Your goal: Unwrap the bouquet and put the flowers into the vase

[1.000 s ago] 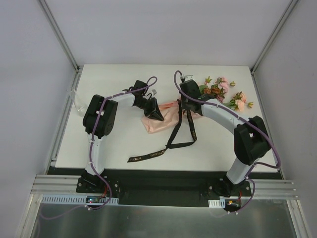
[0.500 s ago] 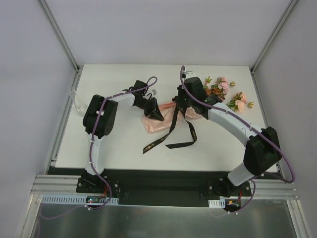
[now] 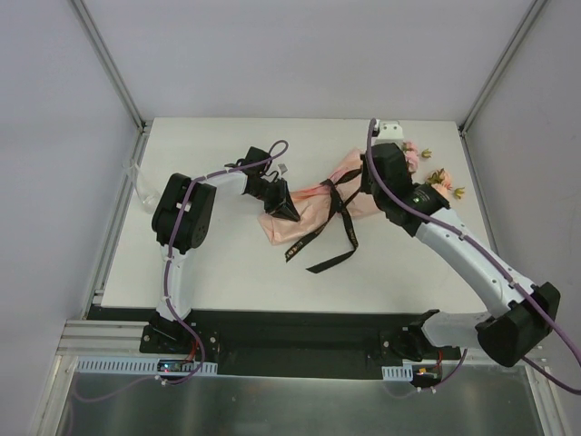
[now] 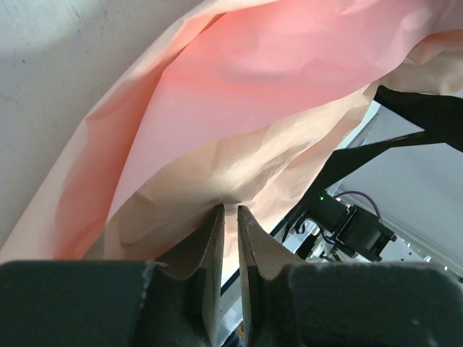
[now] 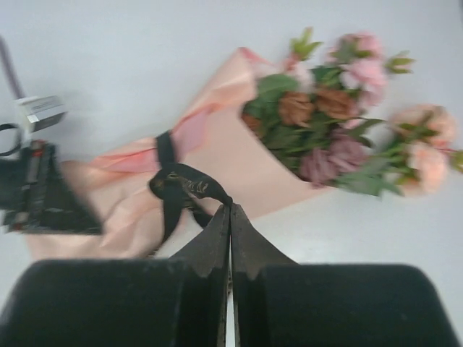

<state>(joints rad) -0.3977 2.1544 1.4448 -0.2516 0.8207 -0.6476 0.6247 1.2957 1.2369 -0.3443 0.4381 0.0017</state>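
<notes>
My left gripper [image 4: 230, 212]: clamped on the pale pink paper wrap [image 4: 239, 94], stem end of the peach-and-rust flower bouquet [image 5: 289, 141]. My right gripper [image 5: 230, 208]: pinched shut on its black ribbon [image 5: 179, 185]. Bouquet lies on the white tabletop [image 3: 218, 263], blooms rightward.

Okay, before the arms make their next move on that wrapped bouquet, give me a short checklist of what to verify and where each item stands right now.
1. Left end effector pinching the pink paper: ok.
2. Right end effector shut on the black ribbon: ok.
3. Ribbon free of the wrap: not ok, a band circles the paper.
4. Flowers out of the paper: not ok, stems are inside the wrap.
5. Vase upright and ready: cannot tell, only a faint clear shape at the table's left edge.
</notes>
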